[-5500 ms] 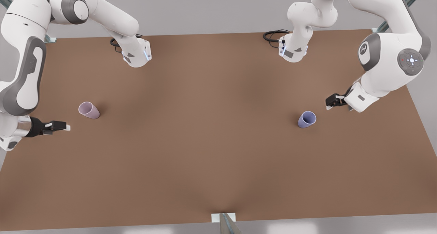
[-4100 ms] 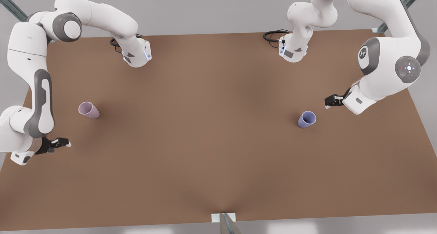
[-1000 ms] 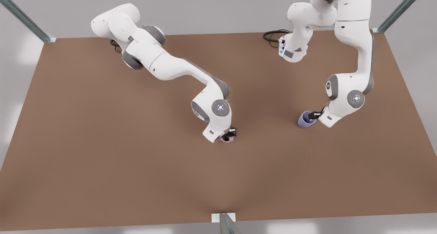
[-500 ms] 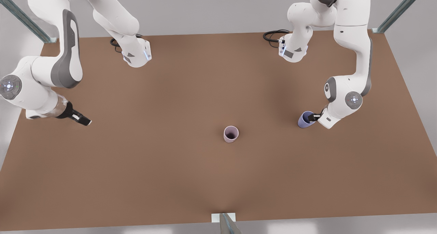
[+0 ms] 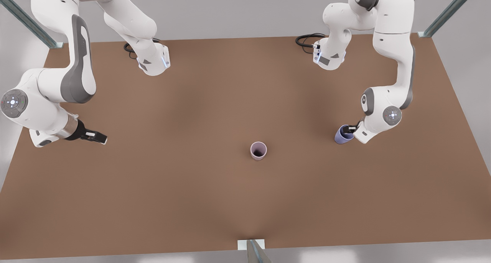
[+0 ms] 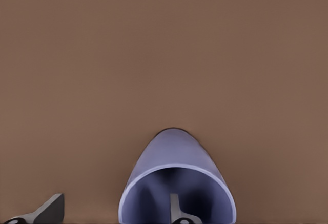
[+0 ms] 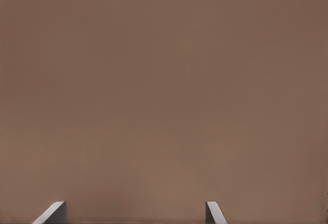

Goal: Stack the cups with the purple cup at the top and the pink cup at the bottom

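Observation:
The pink cup (image 5: 258, 150) stands upright by itself near the middle of the table, mouth up. The purple cup (image 5: 342, 135) stands toward the front view's right. My left gripper (image 5: 350, 131) is at its rim and open. In the left wrist view the purple cup (image 6: 174, 155) has one finger (image 6: 175, 206) inside its mouth and the other outside, apart from the wall; the left gripper (image 6: 114, 203) straddles that wall. My right gripper (image 5: 100, 138) hovers far off at the front view's left, open and empty, fingers spread in its wrist view (image 7: 136, 206).
The brown table (image 5: 191, 201) spreads wide around both cups. The two arm bases (image 5: 153, 61) (image 5: 330, 58) stand at the far edge with black cables. A small metal bracket (image 5: 251, 245) sits at the near edge.
The pink cup went from the front view's left to the table's middle and was let go. The right arm drew back to the left. The left gripper came down onto the purple cup's rim.

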{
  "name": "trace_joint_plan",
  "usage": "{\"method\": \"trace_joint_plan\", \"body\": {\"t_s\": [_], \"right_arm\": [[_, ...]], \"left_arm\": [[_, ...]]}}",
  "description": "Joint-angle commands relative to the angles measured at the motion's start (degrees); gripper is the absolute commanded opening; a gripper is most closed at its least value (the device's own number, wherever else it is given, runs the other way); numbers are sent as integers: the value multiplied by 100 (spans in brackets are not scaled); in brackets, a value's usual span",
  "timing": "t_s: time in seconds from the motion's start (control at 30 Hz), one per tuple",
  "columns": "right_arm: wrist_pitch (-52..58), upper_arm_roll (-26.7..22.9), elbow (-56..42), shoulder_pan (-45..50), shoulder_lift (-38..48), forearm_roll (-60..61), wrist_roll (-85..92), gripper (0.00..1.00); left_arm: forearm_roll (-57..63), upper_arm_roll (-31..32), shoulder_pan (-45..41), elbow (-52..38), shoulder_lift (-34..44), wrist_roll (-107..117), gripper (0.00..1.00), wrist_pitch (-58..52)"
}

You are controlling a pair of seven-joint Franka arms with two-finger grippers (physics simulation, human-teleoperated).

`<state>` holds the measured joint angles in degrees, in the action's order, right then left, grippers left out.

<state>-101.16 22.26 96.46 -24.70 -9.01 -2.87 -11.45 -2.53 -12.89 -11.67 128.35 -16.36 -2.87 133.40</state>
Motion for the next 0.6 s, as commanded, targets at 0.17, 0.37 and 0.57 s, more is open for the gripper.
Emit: {"method": "trace_joint_plan", "body": {"t_s": [0.17,0.37,0.57], "right_arm": [[53,-11,-4,-35,-22,24,1417,100],[53,-20,-4,-17,-31,24,1304,100],[53,-20,5,-26,-39,33,1312,100]], "left_arm": [[-380,50,-63,14,80,103,28,81],[-441,76,-90,14,36,85,24,-25],[-432,68,-169,-284,194,112,21,-296]]}}
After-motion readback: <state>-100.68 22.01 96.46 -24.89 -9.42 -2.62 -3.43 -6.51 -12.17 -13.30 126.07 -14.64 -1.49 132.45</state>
